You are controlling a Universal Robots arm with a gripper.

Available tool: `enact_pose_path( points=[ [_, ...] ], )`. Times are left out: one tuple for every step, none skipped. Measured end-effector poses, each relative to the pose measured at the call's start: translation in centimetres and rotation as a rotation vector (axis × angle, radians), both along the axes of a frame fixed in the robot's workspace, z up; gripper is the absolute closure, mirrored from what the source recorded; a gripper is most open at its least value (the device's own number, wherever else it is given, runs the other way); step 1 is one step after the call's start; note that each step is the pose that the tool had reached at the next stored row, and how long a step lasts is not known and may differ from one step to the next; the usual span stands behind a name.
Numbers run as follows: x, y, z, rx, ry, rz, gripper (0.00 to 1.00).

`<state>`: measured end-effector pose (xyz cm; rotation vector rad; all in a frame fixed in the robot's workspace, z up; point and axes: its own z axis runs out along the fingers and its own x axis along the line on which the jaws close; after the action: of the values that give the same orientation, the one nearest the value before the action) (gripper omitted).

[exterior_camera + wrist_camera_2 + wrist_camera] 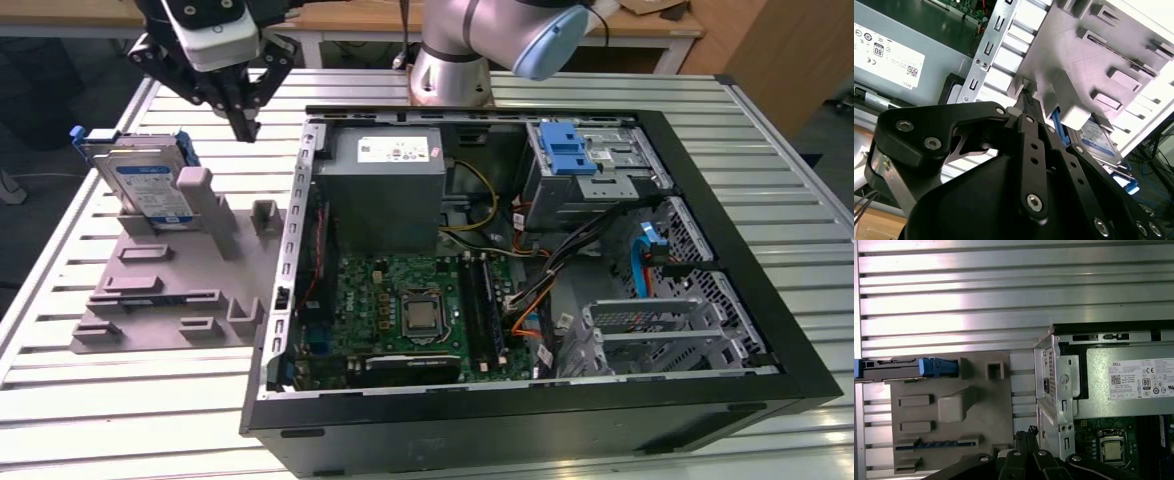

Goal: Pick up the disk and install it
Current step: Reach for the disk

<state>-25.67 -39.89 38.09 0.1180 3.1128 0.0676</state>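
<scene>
Now | disk (144, 183): silver, white-blue label, blue-framed, upright in grey stand (160, 290) | tool (247, 132): pressed together, empty

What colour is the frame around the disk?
Blue frame around the silver disk; clearest in the exterior view.

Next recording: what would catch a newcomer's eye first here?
The open computer case dominates, lying on the slatted metal table with its motherboard exposed. At the exterior view's left, the disk stands upright in a grey fixture. The gripper hangs empty and shut above the gap between fixture and case.
</scene>
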Motion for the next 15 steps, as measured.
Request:
enact_pose_path(
  points=[
    [-0.05,0.00,-0.01,0.0000,0.0000,0.000,0.89],
    [-0.10,0.00,-0.01,0.0000,0.0000,0.000,0.89],
    [-0.15,0.00,-0.02,0.0000,0.0000,0.000,0.89],
    [-0.20,0.00,-0.02,-0.0001,0.0001,0.000,0.89],
    [-0.25,0.00,-0.03,0.0000,0.0000,0.000,0.89],
    [-0.30,0.00,-0.04,0.0000,0.0000,0.000,0.89],
    [-0.36,0.00,-0.04,0.0000,0.0001,0.000,0.89],
    [-0.43,0.00,-0.05,-0.0001,0.0001,0.000,0.89],
    [-0.50,0.00,-0.06,0.0000,0.0000,0.000,0.89],
    [-0.59,0.00,-0.06,0.0000,0.0000,0.000,0.89],
    [-2.17,0.00,-0.19,0.0000,0.0000,0.000,0.89],
    [-2.27,0.00,-0.20,0.0000,0.0000,0.000,0.89],
    [-2.36,0.00,-0.21,0.0000,0.0000,0.000,0.89],
    [-2.45,0.00,-0.21,0.0000,0.0000,0.000,0.89],
    [-2.55,0.00,-0.22,0.0000,0.0000,0.000,0.89]
  ],
)
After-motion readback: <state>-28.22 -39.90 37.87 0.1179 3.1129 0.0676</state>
